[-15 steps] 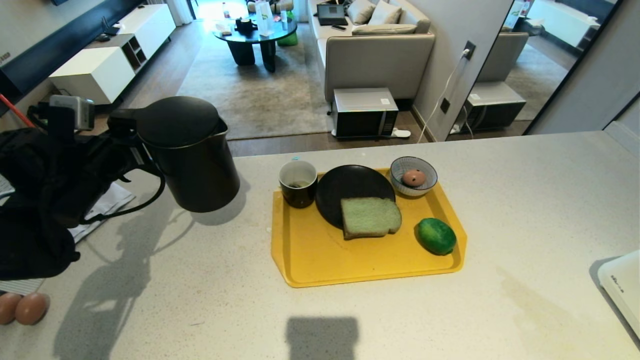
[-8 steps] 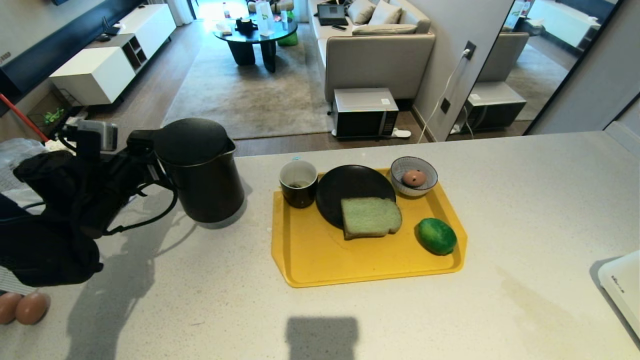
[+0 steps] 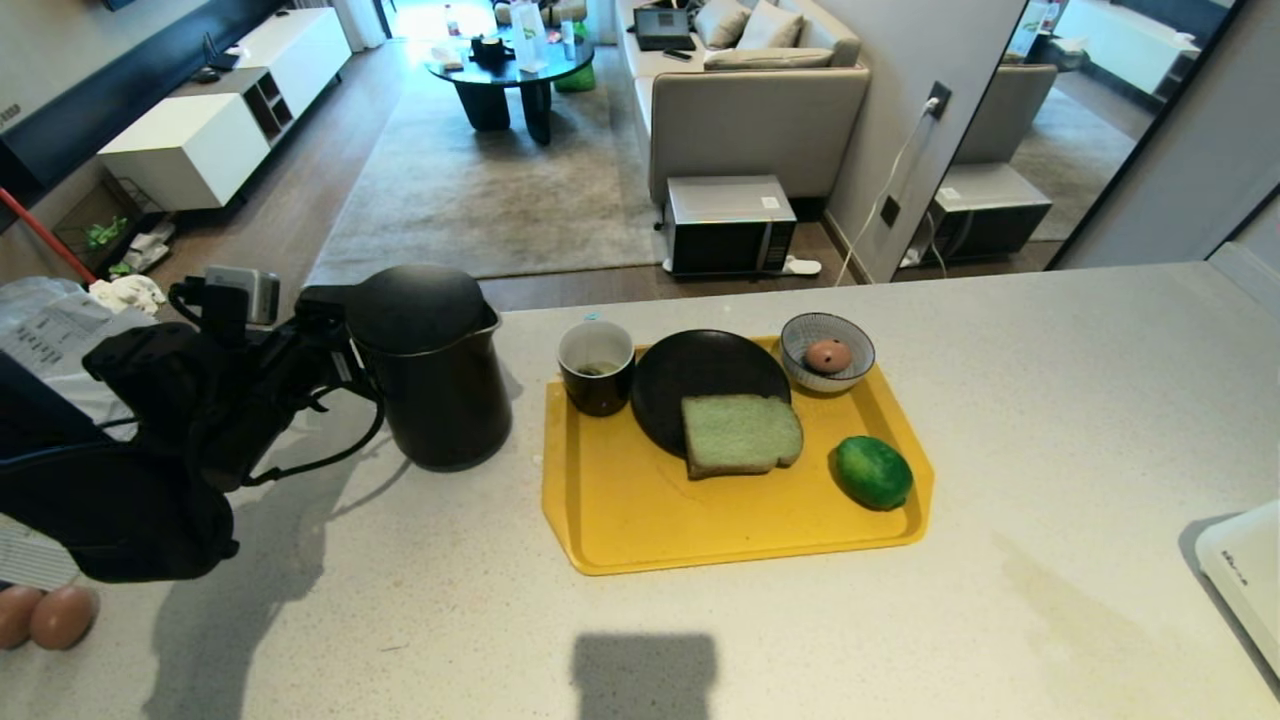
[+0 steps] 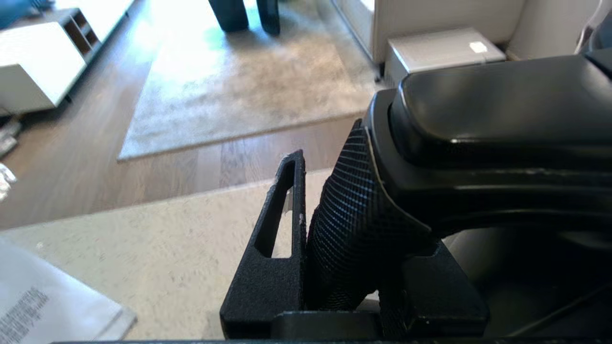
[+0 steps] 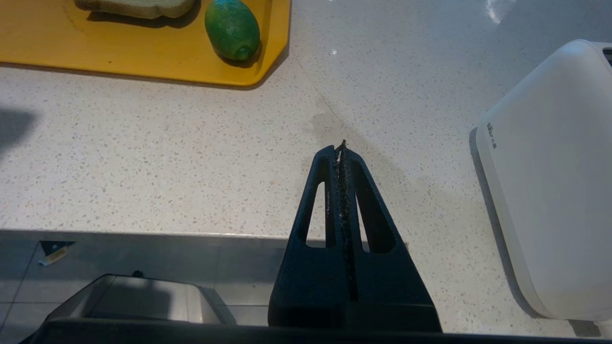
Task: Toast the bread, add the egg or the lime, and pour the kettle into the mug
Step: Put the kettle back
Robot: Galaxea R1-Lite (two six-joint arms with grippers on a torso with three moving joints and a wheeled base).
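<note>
My left hand (image 4: pixel 344 239) grips the textured handle of the tall matte black kettle (image 3: pixel 435 370), upright on the speckled tabletop (image 3: pixel 400 600) left of the yellow tray (image 3: pixel 620 500). My right hand (image 5: pixel 342 148) is closed, empty.

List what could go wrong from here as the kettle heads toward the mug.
1. The left gripper holds the kettle only by its handle; the tall body could swing or slip in the jaws.
2. The mug is small and stands against the black plate, so a wide pour may wet the bread.
3. The kettle is close to the yellow tray; bumping its rim could shift everything on it.
</note>
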